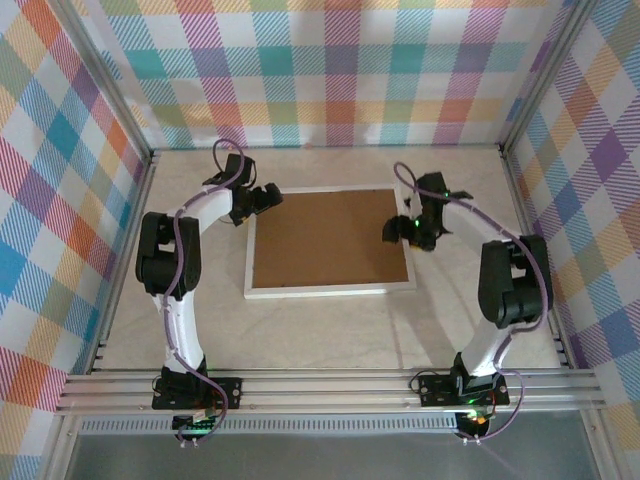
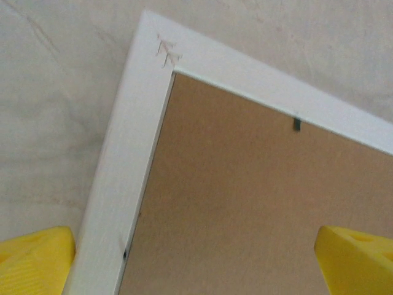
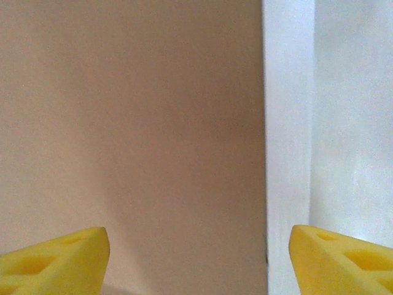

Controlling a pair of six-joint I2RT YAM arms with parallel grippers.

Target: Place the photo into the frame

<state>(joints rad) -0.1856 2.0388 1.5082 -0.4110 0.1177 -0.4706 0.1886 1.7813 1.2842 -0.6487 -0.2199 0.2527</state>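
My left gripper (image 1: 262,197) spread wide above the far-left corner of the white frame (image 1: 330,291), my right gripper (image 1: 400,228) parted wide astride its right border, frame lying back-up mid-table (image 1: 330,345), brown backing board (image 1: 330,238) showing

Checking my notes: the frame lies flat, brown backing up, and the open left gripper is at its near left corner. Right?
Not quite: the open left gripper is at the far left corner of the frame, not the near one, as the top view shows. The frame does lie flat, brown backing up.
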